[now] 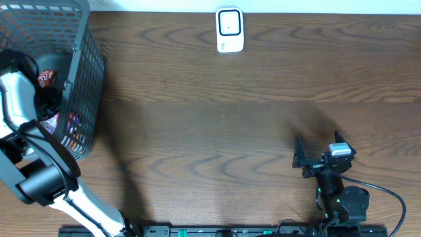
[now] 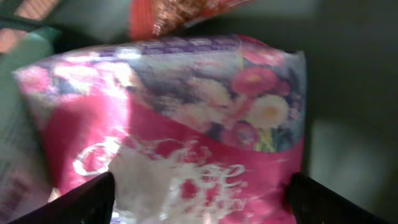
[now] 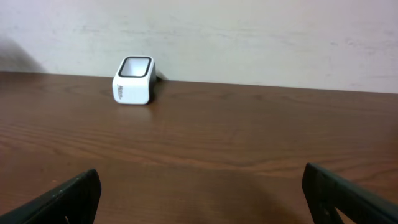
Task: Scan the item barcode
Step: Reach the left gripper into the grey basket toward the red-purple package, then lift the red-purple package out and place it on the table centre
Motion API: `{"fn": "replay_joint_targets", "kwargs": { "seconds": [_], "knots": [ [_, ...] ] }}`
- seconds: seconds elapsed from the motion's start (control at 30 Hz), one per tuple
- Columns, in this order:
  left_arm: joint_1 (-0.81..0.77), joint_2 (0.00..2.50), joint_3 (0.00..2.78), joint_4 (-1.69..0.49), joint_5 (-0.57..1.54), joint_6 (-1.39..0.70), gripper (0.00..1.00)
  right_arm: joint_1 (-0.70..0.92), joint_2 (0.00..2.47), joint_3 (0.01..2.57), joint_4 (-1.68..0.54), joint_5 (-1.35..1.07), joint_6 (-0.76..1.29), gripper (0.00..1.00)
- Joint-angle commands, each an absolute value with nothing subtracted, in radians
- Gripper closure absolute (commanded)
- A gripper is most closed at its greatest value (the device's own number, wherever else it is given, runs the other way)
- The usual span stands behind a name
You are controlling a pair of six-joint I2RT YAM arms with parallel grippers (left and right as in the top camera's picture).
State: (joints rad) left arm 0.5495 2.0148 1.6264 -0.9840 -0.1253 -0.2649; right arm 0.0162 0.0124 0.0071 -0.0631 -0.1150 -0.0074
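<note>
the left gripper [image 2: 199,202] is down in the plastic basket [image 1: 85,59], jaws spread wide either side of the pink flowered packet [image 2: 174,124] — nothing gripped yet. the soft wrapper could crumple or slip out as they close, or the red bag [image 2: 180,12] just above could snag too. the right gripper [image 3: 199,199] hangs wide and empty — well apart from the scanner [image 1: 229,30].

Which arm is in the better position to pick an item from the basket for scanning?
Left. The left gripper is open inside the basket, straddling the pink flowered packet. The right gripper sits empty, far across the table.
</note>
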Motion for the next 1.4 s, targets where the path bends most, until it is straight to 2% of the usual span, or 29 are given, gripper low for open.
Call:
{"fn": "replay_joint_targets", "kwargs": {
  "seconds": [0.0,0.1,0.13,0.2,0.27,0.33,0.6,0.7,0.93,1.03,1.17,1.37],
  "knots": [
    [0.511,2.064,1.619,-0.997,-0.209,-0.267,0.29,0.014,0.009,0.005,-0.067,-0.113,0.007,0.01],
    [0.496,2.094,1.619,-1.013,-0.245,-0.268,0.29,0.014,0.009,0.005,-0.067,-0.113,0.007,0.01],
    [0.495,2.105,1.619,-1.018,-0.253,-0.268,0.32,0.014,0.009,0.005,-0.067,-0.113,0.007,0.01],
    [0.495,2.114,1.619,-1.036,-0.256,-0.267,0.59,0.014,0.009,0.005,-0.067,-0.113,0.007,0.01],
    [0.495,2.115,1.62,-1.042,-0.257,-0.267,0.78,0.014,0.009,0.005,-0.067,-0.113,0.007,0.01],
    [0.495,2.11,1.62,-1.051,-0.257,-0.263,0.92,0.014,0.009,0.005,-0.067,-0.113,0.007,0.01],
    [0.494,1.986,1.727,-1.098,-0.255,-0.235,0.93,0.014,0.009,0.005,-0.067,-0.113,0.007,0.01],
    [0.494,1.854,1.766,-1.052,-0.245,-0.316,0.93,0.014,0.009,0.005,-0.067,-0.113,0.007,0.01],
    [0.493,1.531,1.769,-0.821,0.031,-0.375,0.93,0.014,0.009,0.005,-0.067,-0.113,0.007,0.01],
    [0.49,1.417,1.769,-0.76,0.163,-0.471,0.92,0.014,0.009,0.005,-0.067,-0.113,0.007,0.01],
    [0.422,1.264,1.769,-0.712,0.334,-0.537,0.93,0.014,0.009,0.005,-0.067,-0.113,0.007,0.01],
    [0.16,1.198,1.768,-0.717,0.336,-0.535,0.92,0.014,0.009,0.005,-0.067,-0.113,0.007,0.01]
  ]
}}
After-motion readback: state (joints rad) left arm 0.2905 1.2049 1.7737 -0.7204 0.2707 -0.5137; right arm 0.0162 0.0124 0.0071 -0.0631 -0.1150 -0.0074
